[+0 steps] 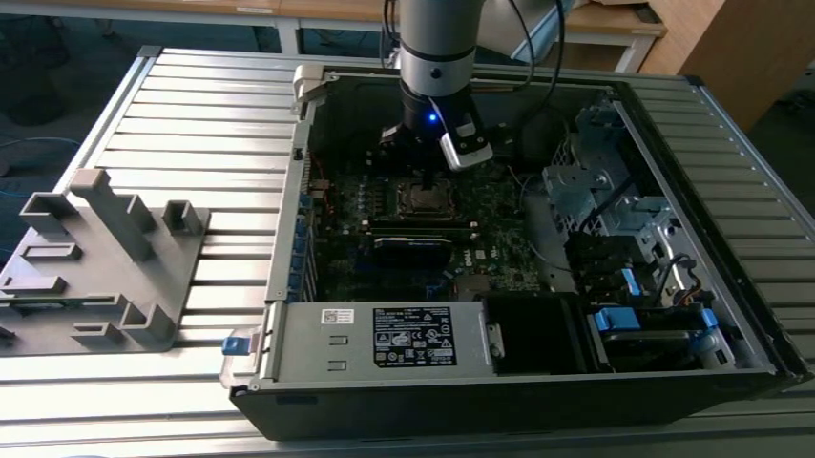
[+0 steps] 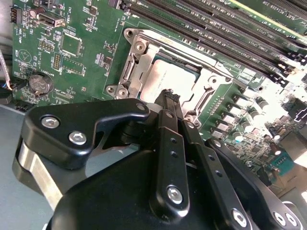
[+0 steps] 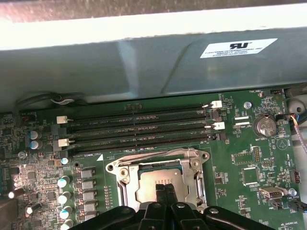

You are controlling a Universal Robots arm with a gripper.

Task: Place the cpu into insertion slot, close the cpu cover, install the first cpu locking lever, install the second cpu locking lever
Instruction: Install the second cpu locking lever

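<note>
Open case (image 1: 713, 315); fingers (image 2: 169, 103) seemingly on cpu (image 2: 168, 79).

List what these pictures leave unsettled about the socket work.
- Near edge of the cpu cover: in both wrist views the shut pincer stands in front of it.
- The locking levers: too thin to tell latched or free in either wrist view.
- The cpu: seated under the cover; the pincer hides its near edge.
- Exterior view: the arm blocks part of the socket.

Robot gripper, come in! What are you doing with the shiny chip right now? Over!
Gripper shut, tips down over the cpu. Cpu seated in the insertion slot, cpu cover down around it. Nothing in the way. Over.
</note>
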